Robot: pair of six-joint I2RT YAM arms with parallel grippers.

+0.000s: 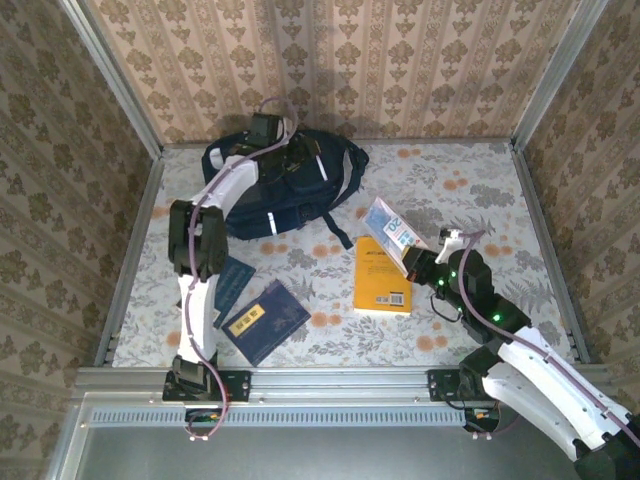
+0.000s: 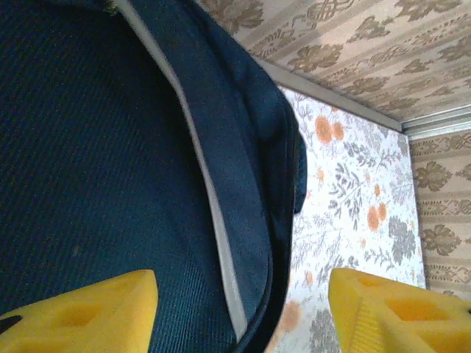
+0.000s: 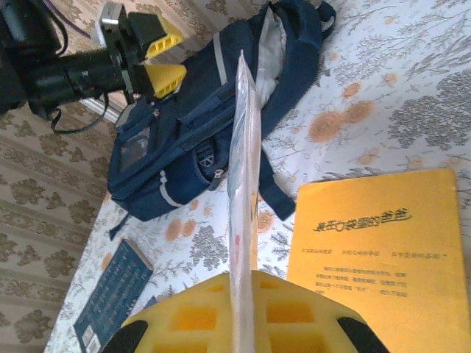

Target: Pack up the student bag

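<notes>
Yellow blocky fingers (image 2: 96, 309) of left gripper (image 2: 243, 316): spread wide, empty; large navy fabric student bag (image 2: 88, 147) just beyond them, white stripe running between.
Right wrist: right gripper (image 3: 243, 294) clamped on thin glossy booklet (image 3: 243, 147), edge-on; bag ahead-left, pale lining showing.
Top: bag under left gripper, well apart from right.
Judged step: holding booklet while left reaches to grab bag opening. Next: left spreads opening, right slides booklet in.

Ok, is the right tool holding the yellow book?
No, the right tool is shut on a thin light booklet, while the yellow book lies flat on the table.
</notes>
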